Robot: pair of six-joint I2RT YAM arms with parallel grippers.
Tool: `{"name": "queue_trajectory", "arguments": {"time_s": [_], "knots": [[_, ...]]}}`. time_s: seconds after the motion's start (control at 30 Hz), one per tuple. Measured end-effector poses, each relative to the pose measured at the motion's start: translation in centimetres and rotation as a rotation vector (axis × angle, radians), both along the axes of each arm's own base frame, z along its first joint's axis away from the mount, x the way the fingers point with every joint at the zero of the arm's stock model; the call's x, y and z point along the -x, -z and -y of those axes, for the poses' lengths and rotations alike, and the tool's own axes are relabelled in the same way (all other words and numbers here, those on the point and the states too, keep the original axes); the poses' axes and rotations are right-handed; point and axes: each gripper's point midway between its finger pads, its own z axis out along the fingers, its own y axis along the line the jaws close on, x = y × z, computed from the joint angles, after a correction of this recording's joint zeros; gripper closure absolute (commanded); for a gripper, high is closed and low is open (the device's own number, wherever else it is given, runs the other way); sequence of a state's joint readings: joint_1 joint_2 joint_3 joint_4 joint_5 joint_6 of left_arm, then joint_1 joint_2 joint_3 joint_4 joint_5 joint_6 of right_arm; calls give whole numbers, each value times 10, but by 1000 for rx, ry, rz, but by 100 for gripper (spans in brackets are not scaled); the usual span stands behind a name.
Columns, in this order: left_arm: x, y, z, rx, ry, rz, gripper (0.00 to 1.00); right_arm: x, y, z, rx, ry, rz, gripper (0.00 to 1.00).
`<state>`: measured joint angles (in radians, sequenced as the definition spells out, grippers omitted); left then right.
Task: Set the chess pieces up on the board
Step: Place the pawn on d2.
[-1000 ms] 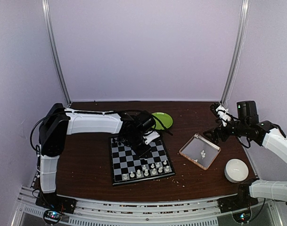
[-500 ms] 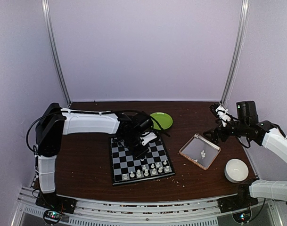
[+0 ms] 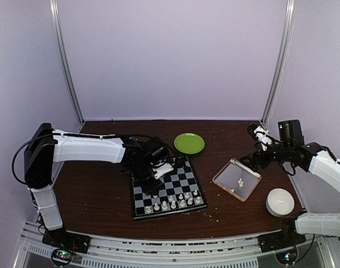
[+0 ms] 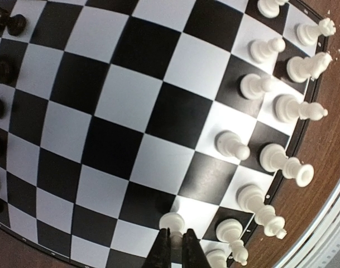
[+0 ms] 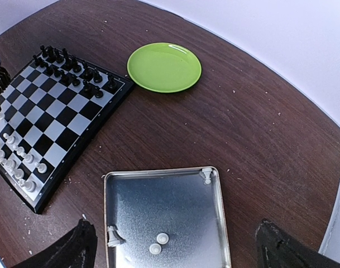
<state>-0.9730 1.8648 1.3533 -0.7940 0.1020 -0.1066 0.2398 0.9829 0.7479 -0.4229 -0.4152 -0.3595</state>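
The board [image 3: 158,192] lies at the table's middle, with white chess pieces [image 3: 175,202] standing on its two near rows. My left gripper [image 3: 153,174] hovers over the board's left part. In the left wrist view it [image 4: 173,233] is shut on a white pawn [image 4: 172,222], held just above a square near the other white pieces [image 4: 270,84] on the board [image 4: 130,100]. My right gripper [image 3: 253,159] hangs wide open and empty above the tray [image 3: 223,174]. The right wrist view shows several white pieces [image 5: 158,243] left in the tray [image 5: 106,206].
Black chessmen [image 5: 75,70] fill the board's far rows. A green plate [image 3: 189,143] lies behind the board. A white dome-shaped thing [image 3: 279,202] sits at the near right, beside the tray. Crumbs dot the brown table.
My left gripper has moved left and nearer across the board, carrying the white pawn. The right arm has stayed still.
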Motion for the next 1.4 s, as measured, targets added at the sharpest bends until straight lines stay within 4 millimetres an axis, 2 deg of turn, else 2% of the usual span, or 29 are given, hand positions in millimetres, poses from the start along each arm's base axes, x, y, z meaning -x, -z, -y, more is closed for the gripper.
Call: {"name": "queue_trajectory", "arguments": {"time_s": [0.17, 0.43, 0.77, 0.93, 1.4], "knots": [[11, 2, 6, 17, 25, -25, 94, 0, 0, 0, -1, -1, -1, 1], [18, -2, 18, 58, 51, -38, 94, 0, 0, -1, -2, -3, -3, 1], [15, -1, 29, 73, 57, -37, 94, 1, 2, 0, 2, -5, -8, 0], [12, 7, 34, 71, 58, -43, 94, 2, 2, 0, 4, -7, -10, 1], [11, 11, 36, 68, 57, -46, 96, 2, 3, -1, 6, -10, -15, 0]]}}
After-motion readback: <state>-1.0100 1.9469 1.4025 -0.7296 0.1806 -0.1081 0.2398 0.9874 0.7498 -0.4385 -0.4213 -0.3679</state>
